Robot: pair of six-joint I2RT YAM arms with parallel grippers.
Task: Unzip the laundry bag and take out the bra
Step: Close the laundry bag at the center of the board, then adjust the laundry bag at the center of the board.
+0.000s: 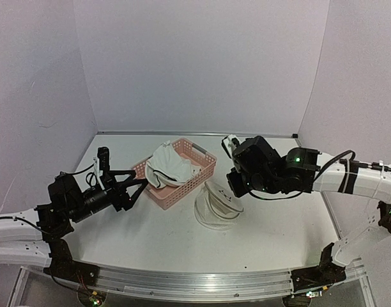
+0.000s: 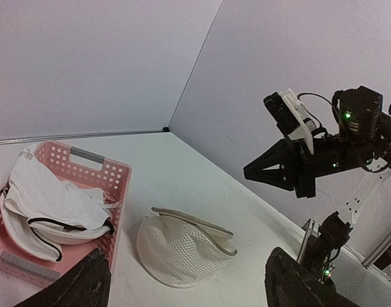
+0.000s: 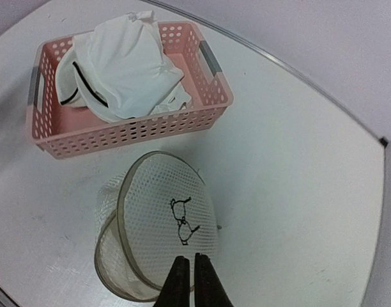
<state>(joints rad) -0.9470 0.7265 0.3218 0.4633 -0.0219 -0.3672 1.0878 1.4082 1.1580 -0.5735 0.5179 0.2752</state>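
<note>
Pressed together with nothing between them, the jaws of the right gripper (image 3: 190,257) are hovering above the table, tips pointing down over the near rim of the small round white mesh laundry bag (image 3: 157,224). From the left wrist, that gripper is hanging in the air, clear of the bag, with its fingers meeting in a point.

Spread wide apart, the jaws of the left gripper (image 2: 186,256) are holding nothing. They are reaching in from the left side, near the corner of the pink slotted plastic basket (image 1: 202,173), and are facing across the table toward the bag.

The laundry bag is sitting on the white table (image 1: 151,236), just beside the basket's right front side and apart from it. Its zip rim is gaping open, and the dome-shaped half carrying the small black glasses-like logo (image 3: 183,220) is tilting up from the other half like a lid.

The soft white fabric bra (image 1: 168,165) with thin dark edging is lying inside the pink basket, bunched up and rising above its rim, with part of the fabric draping over the far wall. Neither gripper is touching it.
</note>
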